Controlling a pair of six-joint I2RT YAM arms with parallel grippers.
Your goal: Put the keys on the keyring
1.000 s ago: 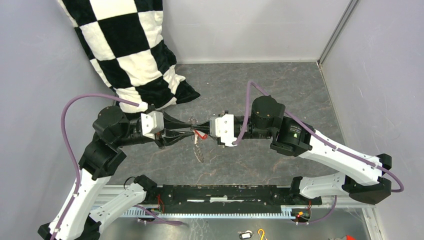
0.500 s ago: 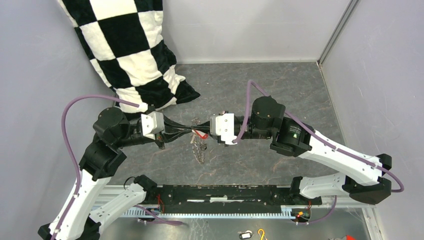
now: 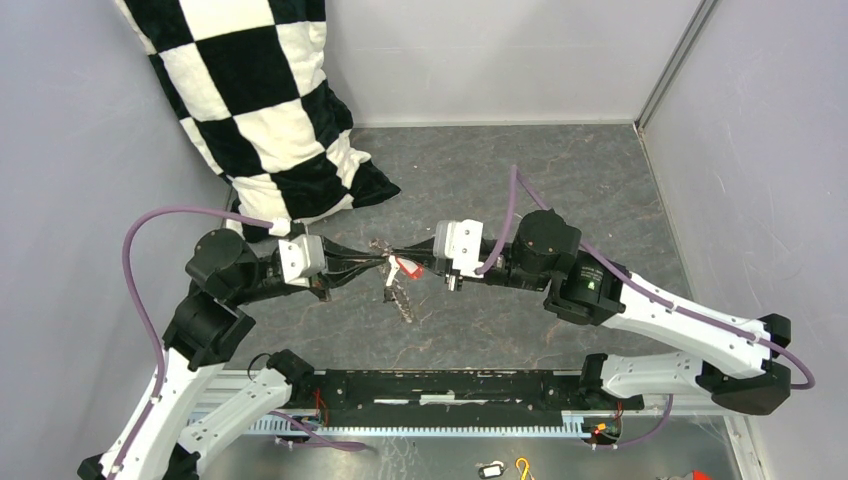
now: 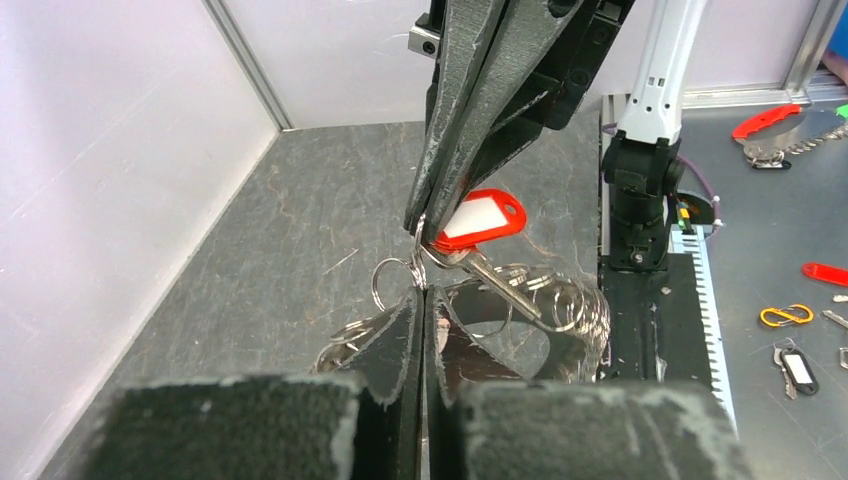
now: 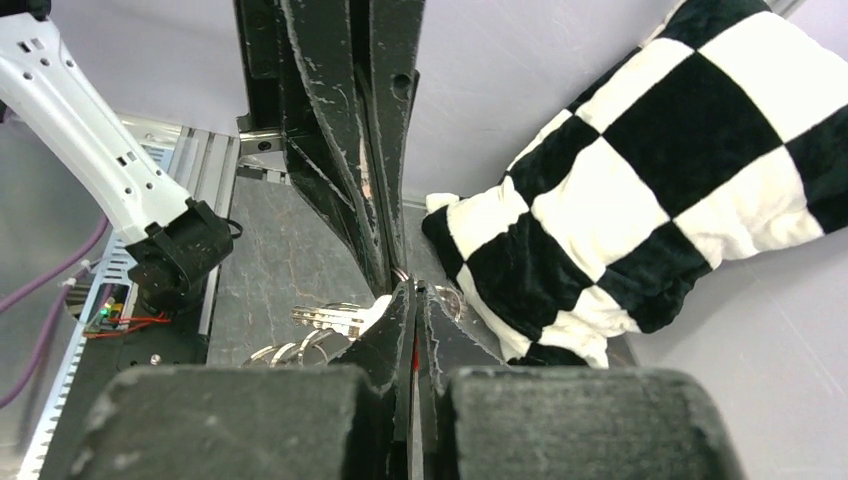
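My two grippers meet tip to tip above the middle of the table. My left gripper (image 3: 385,262) (image 4: 421,295) is shut on the wire of the keyring (image 3: 403,302) (image 4: 570,305), a thin hoop fringed with small rings that hangs below the fingertips. My right gripper (image 3: 412,265) (image 5: 412,290) is shut on a thin metal ring beside the red tag of a key (image 3: 403,267) (image 4: 482,215). The key's metal blade (image 4: 500,288) (image 5: 330,318) slants down across the hoop. A red sliver shows between the right fingers. I see the black-headed key.
A black-and-white checkered pillow (image 3: 260,100) (image 5: 650,170) leans in the back left corner. Grey walls close the left, back and right sides. The arms' base rail (image 3: 440,385) runs along the near edge. A yellow hook (image 4: 785,315) and a dark tag (image 4: 797,367) lie beyond the rail.
The right wrist has shifted right and back a little and turned. The left wrist has dropped slightly. The hanging keyring has swung. Both grippers stay shut at the same meeting spot.
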